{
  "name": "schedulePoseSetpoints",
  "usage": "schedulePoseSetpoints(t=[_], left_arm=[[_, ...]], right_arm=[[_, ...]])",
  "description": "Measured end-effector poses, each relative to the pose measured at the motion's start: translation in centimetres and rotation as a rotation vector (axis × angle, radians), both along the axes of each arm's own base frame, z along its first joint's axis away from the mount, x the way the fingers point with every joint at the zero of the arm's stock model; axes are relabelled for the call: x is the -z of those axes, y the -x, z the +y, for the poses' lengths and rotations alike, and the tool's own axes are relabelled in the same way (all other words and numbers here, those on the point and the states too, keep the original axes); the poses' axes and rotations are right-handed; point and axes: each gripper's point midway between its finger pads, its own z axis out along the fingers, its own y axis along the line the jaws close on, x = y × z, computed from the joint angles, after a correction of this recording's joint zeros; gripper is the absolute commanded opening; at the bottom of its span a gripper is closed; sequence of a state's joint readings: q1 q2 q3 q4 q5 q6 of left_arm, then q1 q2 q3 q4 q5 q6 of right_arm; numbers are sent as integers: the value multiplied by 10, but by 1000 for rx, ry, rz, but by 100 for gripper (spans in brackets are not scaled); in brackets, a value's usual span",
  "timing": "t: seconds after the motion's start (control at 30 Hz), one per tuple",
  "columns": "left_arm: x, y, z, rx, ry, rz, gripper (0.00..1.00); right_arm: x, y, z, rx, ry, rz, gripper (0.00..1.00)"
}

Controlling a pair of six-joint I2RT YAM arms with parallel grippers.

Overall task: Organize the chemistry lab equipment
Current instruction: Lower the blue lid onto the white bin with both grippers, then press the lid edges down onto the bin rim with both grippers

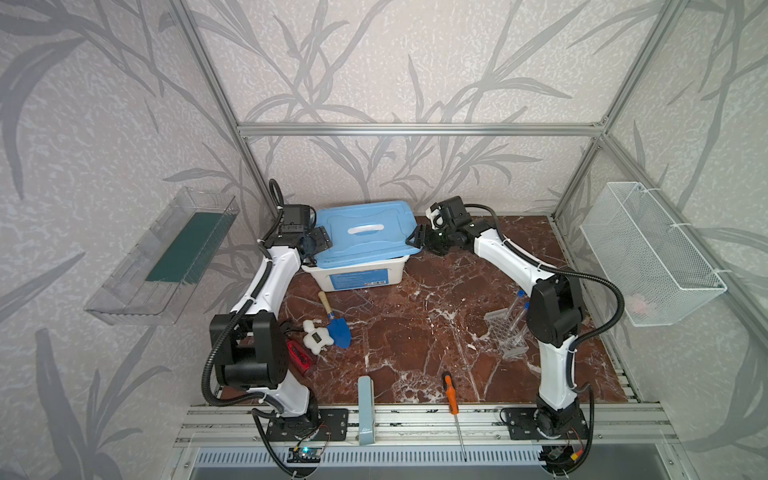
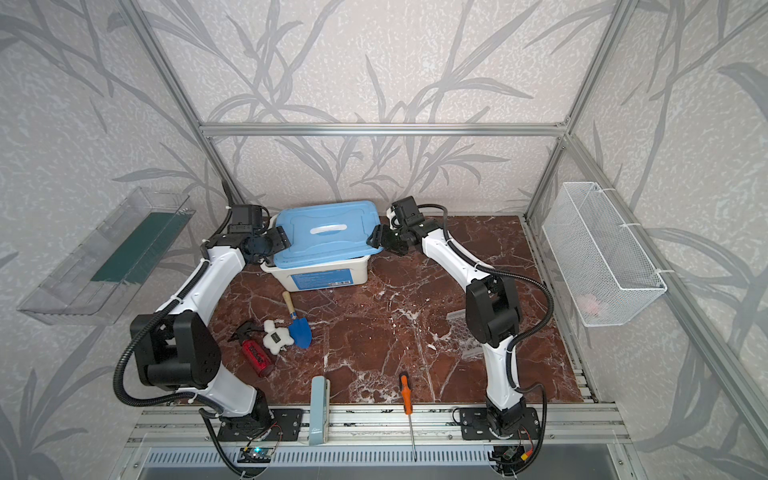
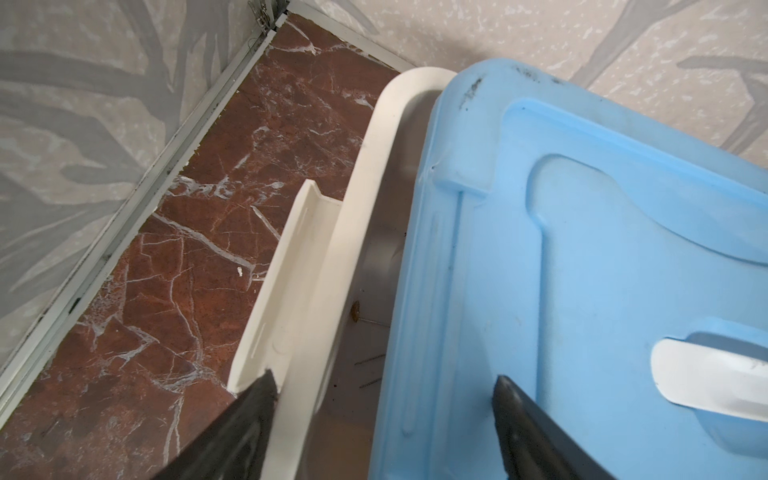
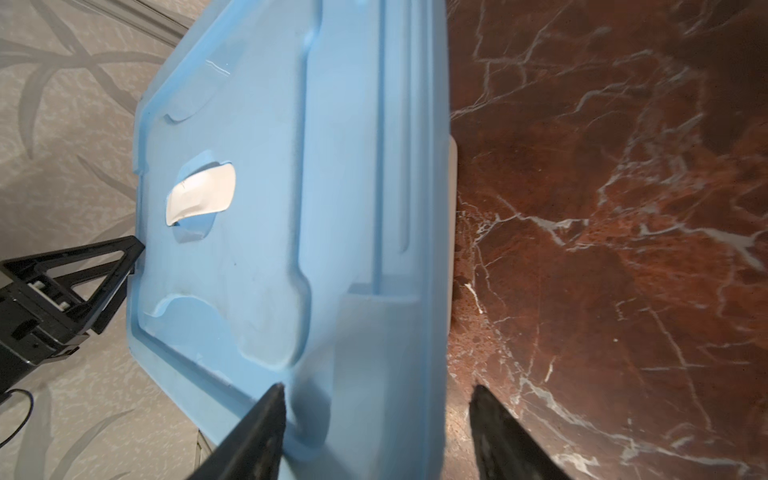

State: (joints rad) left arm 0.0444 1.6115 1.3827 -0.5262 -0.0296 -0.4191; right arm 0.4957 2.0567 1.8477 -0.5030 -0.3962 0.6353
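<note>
1. A robot test cell is showing here: silver aluminium frame bars (image 1: 419, 129) are boxing in grey leaf-patterned wall panels (image 1: 374, 62).
2. One white-and-black robot arm (image 1: 270, 282) at 7 o'clock and its twin (image 1: 511, 253) at 5 o'clock are standing bolted to a slotted aluminium rail (image 1: 415, 417).
3. A red-brown marble-patterned tabletop (image 1: 415, 332) is serving as the bench.
4. A clear honeycomb tube rack (image 1: 500, 331) is sitting at 4 o'clock, suggesting lab work.

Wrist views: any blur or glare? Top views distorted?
Left wrist view: blue lid fairly sharp, its white handle bright, left hand out of focus. Right wrist view: lid and right hand soft, marble tabletop crisper. Both top views: even light, soft shadows, frame posts splay, wide-angle.
</note>
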Motion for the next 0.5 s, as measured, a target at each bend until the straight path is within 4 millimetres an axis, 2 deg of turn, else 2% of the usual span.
schedulePoseSetpoints(t=[0.1,0.2,0.33,0.5], left_arm=[[0,0,0,-2,2,-1,78],[0,-1,0,-3,5,-4,78],[2,-1,0,-6,11,-8,86],[5,-2,2,-14,42,-18,88]], right_arm=[[-3,-1,-5,-6,31,-18,64],[-9,4,-1,-32,62,-38,57],[-16,14,11,-77,93,-64,47],[-14,20,16,-102,117,-64,46]])
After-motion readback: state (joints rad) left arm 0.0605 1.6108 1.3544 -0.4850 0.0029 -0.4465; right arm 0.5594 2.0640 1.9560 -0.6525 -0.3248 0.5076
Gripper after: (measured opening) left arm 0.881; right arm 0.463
